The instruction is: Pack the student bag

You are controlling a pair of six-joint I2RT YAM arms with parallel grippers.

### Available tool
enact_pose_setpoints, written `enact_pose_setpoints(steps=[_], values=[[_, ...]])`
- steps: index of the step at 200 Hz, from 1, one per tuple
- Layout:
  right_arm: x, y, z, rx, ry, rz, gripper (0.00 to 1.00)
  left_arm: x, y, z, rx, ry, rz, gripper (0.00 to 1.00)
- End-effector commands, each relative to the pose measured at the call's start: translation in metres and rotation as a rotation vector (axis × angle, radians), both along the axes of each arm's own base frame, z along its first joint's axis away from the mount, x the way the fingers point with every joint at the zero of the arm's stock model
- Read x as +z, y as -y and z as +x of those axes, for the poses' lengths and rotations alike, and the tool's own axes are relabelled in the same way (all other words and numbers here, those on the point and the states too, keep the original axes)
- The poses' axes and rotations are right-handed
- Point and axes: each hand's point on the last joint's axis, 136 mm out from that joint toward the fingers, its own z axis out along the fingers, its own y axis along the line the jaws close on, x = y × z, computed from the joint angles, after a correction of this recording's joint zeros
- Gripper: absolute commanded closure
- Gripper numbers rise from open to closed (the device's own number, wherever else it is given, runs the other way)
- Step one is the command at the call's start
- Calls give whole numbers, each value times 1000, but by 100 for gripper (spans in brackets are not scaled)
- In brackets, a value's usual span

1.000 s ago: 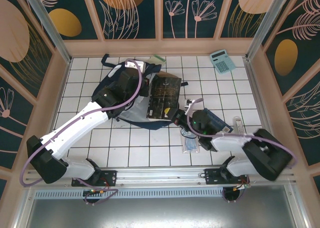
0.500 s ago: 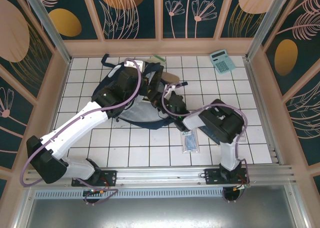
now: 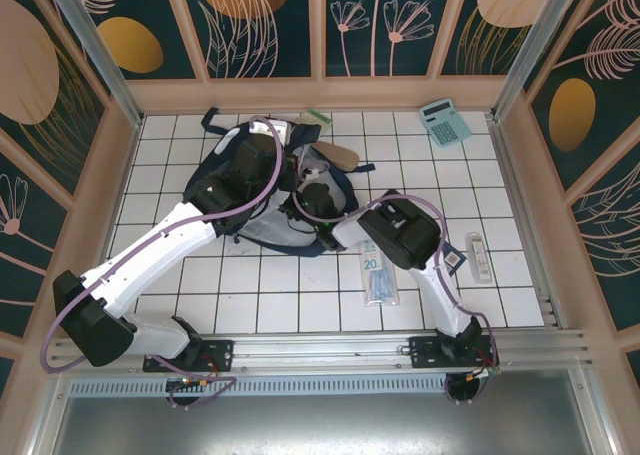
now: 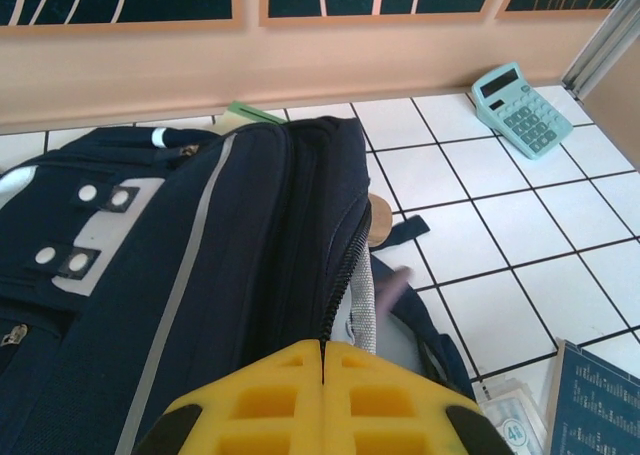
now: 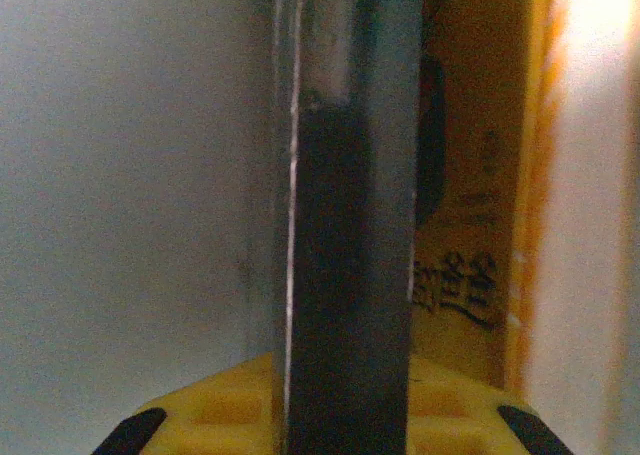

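The student bag [image 3: 262, 227] lies at the back left of the tiled table, navy with a grey stripe [image 4: 230, 245], its zipped mouth pulled open toward the right. My left gripper [image 3: 268, 180] sits on top of it, its yellow jaws [image 4: 322, 353] shut on the zipper edge of the bag's opening. My right gripper [image 3: 316, 200] reaches inside the opening. It is shut on a dark book [image 5: 350, 225], held edge-on between the fingers, with pale grey lining [image 5: 130, 195] to its left and an orange printed cover [image 5: 475, 225] to its right.
A teal calculator [image 3: 444, 122] lies at the back right corner. A brown oval object [image 3: 335, 155] rests by the bag's top, a green item [image 3: 318, 116] behind it. A blue packet [image 3: 378, 275] and a white strip [image 3: 478, 255] lie on the tiles at the front right.
My right arm has swung left, carrying the dark book from over the bag's mouth down into the bag's opening. The left gripper has stayed put on the bag.
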Motion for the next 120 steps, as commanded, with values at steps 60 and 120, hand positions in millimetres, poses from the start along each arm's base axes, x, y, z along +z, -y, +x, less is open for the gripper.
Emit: enact_pose_setpoints(steps=[60, 120], values=[[23, -10, -13, 60, 73, -131, 23, 42, -6, 5, 22, 124, -95, 100], [13, 30, -34, 31, 53, -376, 7, 27, -20, 5, 59, 114, -72, 100]])
